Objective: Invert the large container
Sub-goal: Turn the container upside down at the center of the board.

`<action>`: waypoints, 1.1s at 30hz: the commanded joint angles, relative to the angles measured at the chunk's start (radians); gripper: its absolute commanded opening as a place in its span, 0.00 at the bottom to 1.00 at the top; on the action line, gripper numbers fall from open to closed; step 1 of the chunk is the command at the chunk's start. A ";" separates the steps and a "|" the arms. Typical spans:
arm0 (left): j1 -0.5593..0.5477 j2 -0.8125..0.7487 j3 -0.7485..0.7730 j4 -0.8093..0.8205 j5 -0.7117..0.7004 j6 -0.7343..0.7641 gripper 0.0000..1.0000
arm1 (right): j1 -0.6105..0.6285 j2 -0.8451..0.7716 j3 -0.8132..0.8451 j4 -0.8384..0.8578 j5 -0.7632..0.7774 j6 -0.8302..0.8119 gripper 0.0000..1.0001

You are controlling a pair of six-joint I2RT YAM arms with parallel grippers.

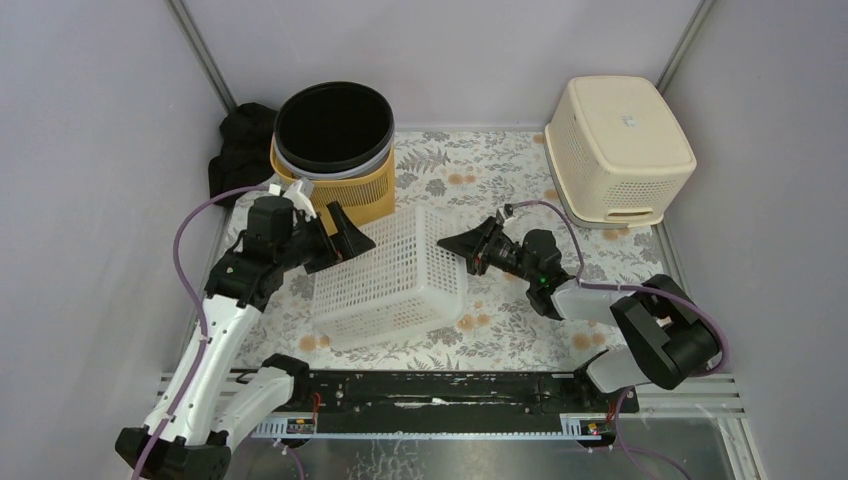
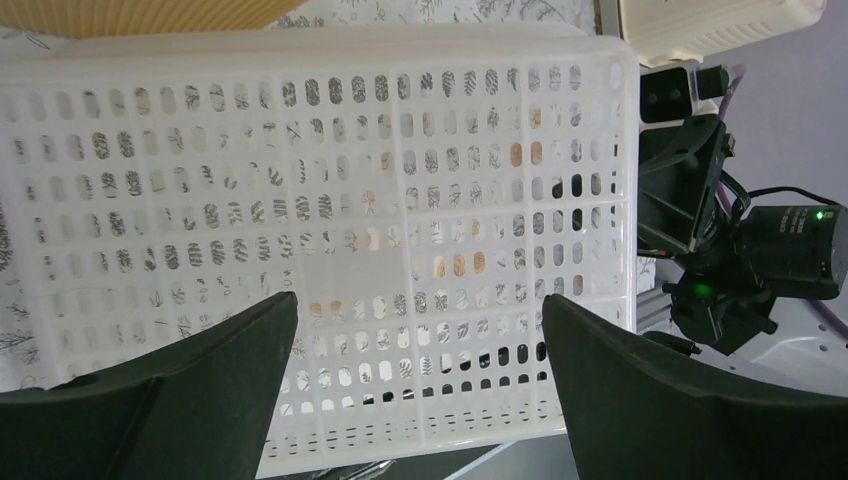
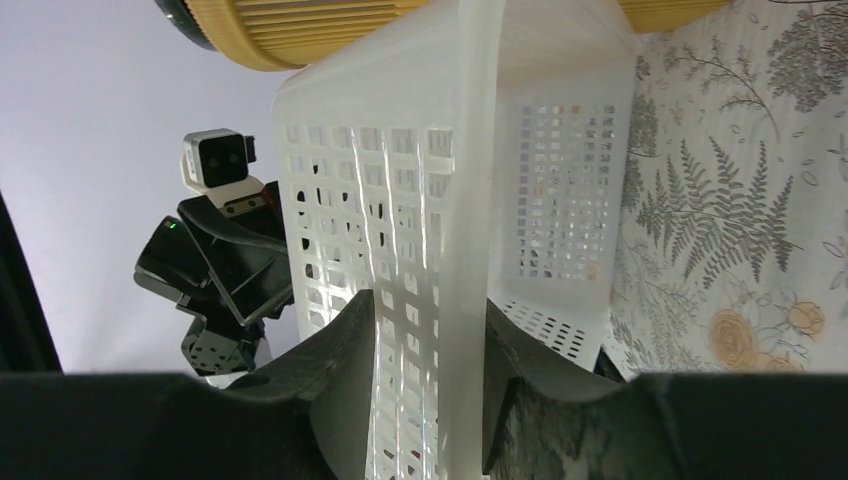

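Observation:
The large container (image 1: 390, 275) is a white perforated plastic basket in the middle of the floral mat, with a broad flat face turned upward. My right gripper (image 1: 455, 250) is at its right end. In the right wrist view its jaws (image 3: 428, 305) straddle the basket's thick edge (image 3: 440, 180): one finger lies against it, and a gap shows on the other side, so it is open. My left gripper (image 1: 330, 240) hangs at the basket's left end. In the left wrist view this gripper (image 2: 418, 300) is wide open above the perforated face (image 2: 330, 200), holding nothing.
A yellow slatted bin (image 1: 333, 150) with a black liner stands right behind the basket. A cream basket (image 1: 620, 150) sits upside down at the back right. A black cloth (image 1: 240, 150) lies in the back left corner. Grey walls enclose the mat (image 1: 500, 170).

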 commanded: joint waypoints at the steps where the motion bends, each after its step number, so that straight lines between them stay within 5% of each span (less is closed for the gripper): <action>1: -0.038 0.005 -0.027 0.086 -0.037 -0.028 1.00 | -0.015 0.069 -0.017 -0.149 -0.044 -0.123 0.42; 22: -0.115 0.024 -0.101 0.140 -0.104 -0.061 1.00 | -0.029 0.413 -0.097 0.333 -0.131 0.026 0.47; 33: -0.141 0.039 -0.116 0.156 -0.125 -0.071 1.00 | -0.029 0.484 -0.105 0.394 -0.138 0.029 0.46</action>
